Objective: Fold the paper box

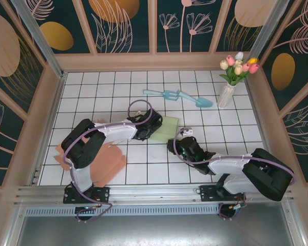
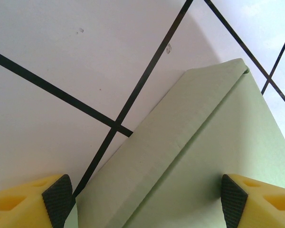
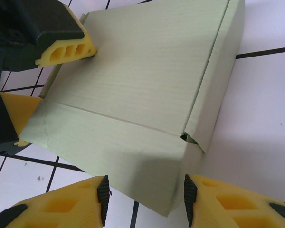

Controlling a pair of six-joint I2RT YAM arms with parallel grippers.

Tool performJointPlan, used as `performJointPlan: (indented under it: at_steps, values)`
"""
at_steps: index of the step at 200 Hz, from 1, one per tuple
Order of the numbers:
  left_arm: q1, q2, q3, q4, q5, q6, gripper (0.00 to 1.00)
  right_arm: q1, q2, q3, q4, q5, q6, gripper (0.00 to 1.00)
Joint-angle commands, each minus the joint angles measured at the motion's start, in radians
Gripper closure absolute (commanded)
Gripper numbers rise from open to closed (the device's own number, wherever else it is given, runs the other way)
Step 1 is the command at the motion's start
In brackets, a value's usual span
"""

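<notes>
**Q:** Setting, biggest first?

**A:** White tiled tabletop (image 1: 92,87). The largest loose item is a set of flat pink cardboard blanks (image 1: 105,164), near left, beside my left arm's base.

**Q:** The task piece?

**A:** The green paper box (image 1: 167,128) is mid-tabletop, between my two arms. Its top panel is flat and a side flap is folded down. A small gap shows where that flap meets the front wall.

**Q:** Other items?

**A:** Far right, a glass vase (image 1: 226,96) of tulips (image 1: 238,64). To its left lie a light-blue trowel (image 1: 197,100) and a hand fork (image 1: 164,94), well apart from the box.

**Q:** Left fingers?

**A:** My left fingers (image 2: 57,199) are wide apart. One tip is at the box's top panel and the other is off its edge, over bare tile. Nothing is clamped.

**Q:** Right fingers?

**A:** My right fingers (image 3: 218,197) are apart, either side of the box corner nearest my wrist. Tile shows between one pad and the cardboard, so they are not clamped.
</notes>
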Motion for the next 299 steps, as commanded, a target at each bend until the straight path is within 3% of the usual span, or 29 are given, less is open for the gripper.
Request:
performJointPlan:
  at_steps: [1,51,101,197,242,299]
  values:
    - [0.006,0.054,-0.040,-0.108,0.001,0.024,0.19,-0.008,0.025,0.020,0.048,0.009,-0.019,0.53]
    - [0.005,0.056,-0.042,-0.107,0.001,0.025,0.19,-0.008,0.075,0.025,0.082,-0.023,-0.025,0.55]
    - [0.006,0.058,-0.042,-0.109,-0.001,0.025,0.19,-0.011,0.093,0.010,0.102,0.037,-0.059,0.57]
    - [0.005,0.055,-0.041,-0.104,-0.007,0.044,0.19,-0.025,0.279,0.011,0.240,0.129,-0.083,0.61]
    - [0.005,0.058,-0.046,-0.104,-0.014,0.052,0.19,-0.026,0.313,0.000,0.278,0.210,-0.060,0.57]
    - [0.006,0.058,-0.048,-0.103,0.004,0.052,0.19,-0.071,0.318,0.033,0.267,0.187,-0.087,0.53]
